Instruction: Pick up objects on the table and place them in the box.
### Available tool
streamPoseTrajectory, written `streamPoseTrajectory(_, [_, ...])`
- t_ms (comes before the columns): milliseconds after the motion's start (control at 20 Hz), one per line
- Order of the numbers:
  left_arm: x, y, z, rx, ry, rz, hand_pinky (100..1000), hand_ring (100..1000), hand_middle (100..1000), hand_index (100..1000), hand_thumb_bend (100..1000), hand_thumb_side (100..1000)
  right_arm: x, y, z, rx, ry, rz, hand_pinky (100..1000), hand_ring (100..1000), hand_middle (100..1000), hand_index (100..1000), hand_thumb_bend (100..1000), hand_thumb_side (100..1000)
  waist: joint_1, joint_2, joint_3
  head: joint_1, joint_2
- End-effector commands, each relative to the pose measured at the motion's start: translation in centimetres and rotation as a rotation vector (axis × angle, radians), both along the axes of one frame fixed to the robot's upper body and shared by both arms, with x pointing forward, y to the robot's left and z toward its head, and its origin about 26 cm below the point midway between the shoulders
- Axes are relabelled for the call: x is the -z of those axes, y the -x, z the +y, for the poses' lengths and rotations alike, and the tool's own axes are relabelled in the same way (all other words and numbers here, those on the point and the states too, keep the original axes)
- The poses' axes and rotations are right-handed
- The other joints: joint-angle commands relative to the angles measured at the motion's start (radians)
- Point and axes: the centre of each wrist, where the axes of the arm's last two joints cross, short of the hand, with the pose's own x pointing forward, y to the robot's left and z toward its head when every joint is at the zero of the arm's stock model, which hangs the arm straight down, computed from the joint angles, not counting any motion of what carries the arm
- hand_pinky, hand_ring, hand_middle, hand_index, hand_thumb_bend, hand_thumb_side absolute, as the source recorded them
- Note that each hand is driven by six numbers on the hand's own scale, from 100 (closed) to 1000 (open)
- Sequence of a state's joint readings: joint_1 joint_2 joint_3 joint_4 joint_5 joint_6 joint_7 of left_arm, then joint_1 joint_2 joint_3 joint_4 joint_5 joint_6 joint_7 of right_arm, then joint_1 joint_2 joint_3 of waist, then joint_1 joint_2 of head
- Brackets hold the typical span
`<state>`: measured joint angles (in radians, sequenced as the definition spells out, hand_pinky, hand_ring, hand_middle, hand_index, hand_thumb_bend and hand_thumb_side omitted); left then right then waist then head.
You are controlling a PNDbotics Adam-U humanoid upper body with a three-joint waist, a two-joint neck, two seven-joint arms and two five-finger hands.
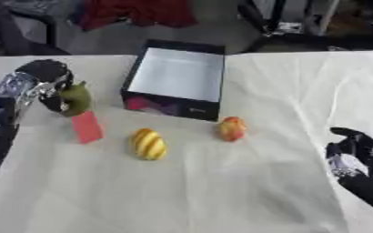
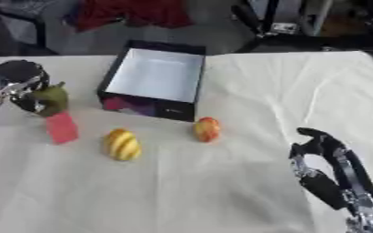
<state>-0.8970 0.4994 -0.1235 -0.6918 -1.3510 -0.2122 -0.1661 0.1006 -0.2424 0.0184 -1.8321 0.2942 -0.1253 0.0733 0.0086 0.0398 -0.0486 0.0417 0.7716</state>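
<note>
Within the left hand (image 1: 52,93), green pear-shaped object (image 1: 77,98), left of box (image 1: 176,75).

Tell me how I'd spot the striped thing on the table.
Start at the box with the white inside. On the white cloth in front of it lie a red block, a striped egg and an orange fruit. The middle one, yellow with darker bands, is yours.

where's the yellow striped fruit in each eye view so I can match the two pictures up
Left eye view: the yellow striped fruit lies left of centre on the white cloth, right of the red block.
Right eye view: it sits further left, low in the left third.
Shared landmark: the open black box, behind it in both views.
</note>
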Motion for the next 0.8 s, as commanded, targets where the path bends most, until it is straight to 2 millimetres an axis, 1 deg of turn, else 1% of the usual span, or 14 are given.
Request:
streamPoseTrajectory(50, [-5.9, -0.4, 1.3, -0.025, 0.036, -0.172, 438, 344, 307, 431, 255, 159, -0.4, -0.1, -0.4, 0.000, 0.009, -0.011, 757, 664, 458, 811, 100, 478, 0.003, -0.029, 0.001, 0.002, -0.002])
streamPoseTrajectory(200, [-9.2, -0.6, 0.5, -0.010, 0.109, -0.283, 433, 332, 300, 415, 237, 162, -0.4, -0.1, -0.4, -0.002, 0.011, -0.008, 758, 664, 458, 811, 100, 476, 0.004, -0.032, 0.002, 0.005, -0.002])
streamPoseTrajectory(300, [-11.0, -0.8, -0.9, 0.034, 0.162, -0.347, 430, 327, 298, 408, 225, 160, -0.4, -0.1, -0.4, -0.001, 0.011, -0.007, 758, 664, 458, 811, 100, 476, 0.004, -0.033, 0.001, 0.009, -0.002])
streamPoseTrajectory(350, [-11.6, -0.8, -1.7, 0.065, 0.186, -0.365, 431, 327, 298, 408, 224, 160, -0.4, -0.1, -0.4, -0.002, 0.011, -0.006, 758, 664, 458, 811, 100, 476, 0.004, -0.033, 0.000, 0.011, -0.002])
streamPoseTrajectory(450, [-12.2, -1.0, -3.7, 0.132, 0.220, -0.371, 437, 332, 303, 414, 212, 165, -0.3, -0.1, -0.3, -0.007, 0.011, -0.004, 758, 664, 458, 811, 100, 477, 0.004, -0.033, -0.002, 0.016, -0.002])
streamPoseTrajectory(500, [-12.1, -1.0, -4.9, 0.171, 0.235, -0.363, 437, 333, 304, 415, 204, 173, -0.3, -0.1, -0.3, -0.011, 0.011, -0.004, 758, 665, 458, 812, 100, 478, 0.004, -0.033, -0.004, 0.020, -0.002])
streamPoseTrajectory(600, [-11.2, -1.2, -7.4, 0.248, 0.262, -0.329, 447, 341, 316, 430, 205, 185, -0.4, -0.2, -0.1, -0.020, 0.009, -0.007, 758, 664, 458, 811, 100, 476, 0.002, -0.033, -0.011, 0.025, -0.002])
streamPoseTrajectory(800, [-8.0, -1.4, -11.3, 0.318, 0.300, -0.244, 443, 343, 328, 439, 191, 206, -0.6, -0.4, 0.1, -0.034, 0.003, -0.013, 758, 664, 458, 812, 100, 474, -0.003, -0.030, -0.029, 0.037, -0.002])
